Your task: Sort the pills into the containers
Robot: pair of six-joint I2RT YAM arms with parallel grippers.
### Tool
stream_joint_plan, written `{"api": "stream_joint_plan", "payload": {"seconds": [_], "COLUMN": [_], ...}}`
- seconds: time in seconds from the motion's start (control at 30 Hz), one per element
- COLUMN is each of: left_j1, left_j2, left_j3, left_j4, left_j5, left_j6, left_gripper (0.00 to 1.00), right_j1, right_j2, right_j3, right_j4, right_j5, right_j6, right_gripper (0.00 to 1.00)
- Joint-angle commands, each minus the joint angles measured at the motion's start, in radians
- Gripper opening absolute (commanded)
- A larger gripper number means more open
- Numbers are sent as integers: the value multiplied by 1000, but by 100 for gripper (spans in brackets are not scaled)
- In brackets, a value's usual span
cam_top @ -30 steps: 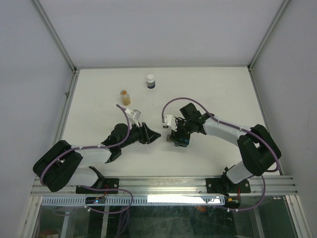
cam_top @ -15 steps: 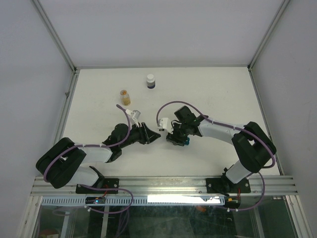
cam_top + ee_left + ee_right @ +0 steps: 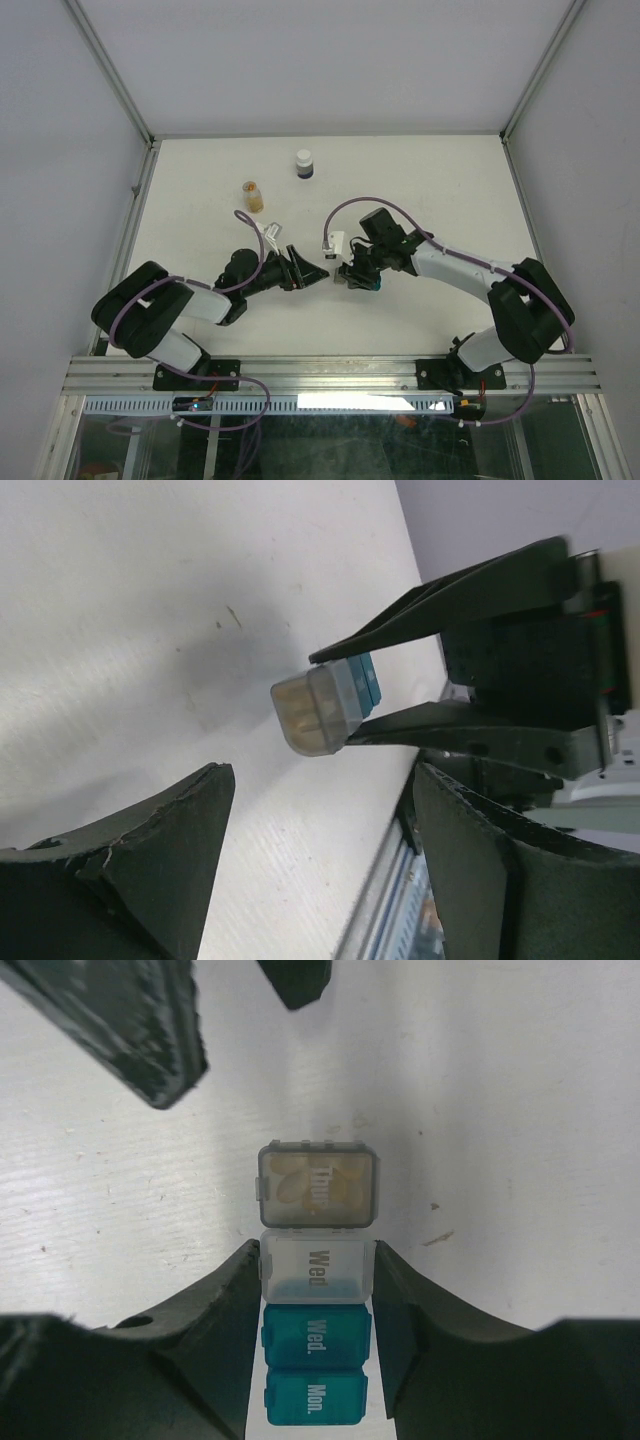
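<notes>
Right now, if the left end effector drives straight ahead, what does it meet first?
Likely the grey-brown container, end of the container strip clamped in the right end effector, facing the open left end effector; they are apart, depth unclear.

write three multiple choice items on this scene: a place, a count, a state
1. Where is the clear vial of orange-tan pills? A in a gripper; B by the arm bases; C far back on the white table.
2. White-capped bottles on the table? A one; B two; C four.
3. The right gripper is: A shut on the grey-brown and teal pill-cell strip; B open, empty; C unseen.
C, it stands alone there; A, only the dark bottle; A, fingers press the strip's sides.
</notes>
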Motion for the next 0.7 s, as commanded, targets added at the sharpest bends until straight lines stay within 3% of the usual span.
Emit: {"api": "stream_joint_plan", "payload": {"seconds": [0.0, 0.27, 0.67], "left_j1": [7, 6, -14], "left_j2": [85, 235, 272], "left_j3": [14, 34, 78], "left_j4": [242, 491, 392], "left_j5": [108, 168, 150], "left_j6": [-133, -297, -294], "left_gripper": [73, 63, 47], "right_j1": [-16, -16, 10], "right_j2": [-90, -112, -106], "right_j3": [5, 4, 2], "right_j4": [11, 8, 28], "right_j5": [-105, -157, -144], "right_j6": [-9, -3, 8], "right_gripper": [26, 24, 23]}}
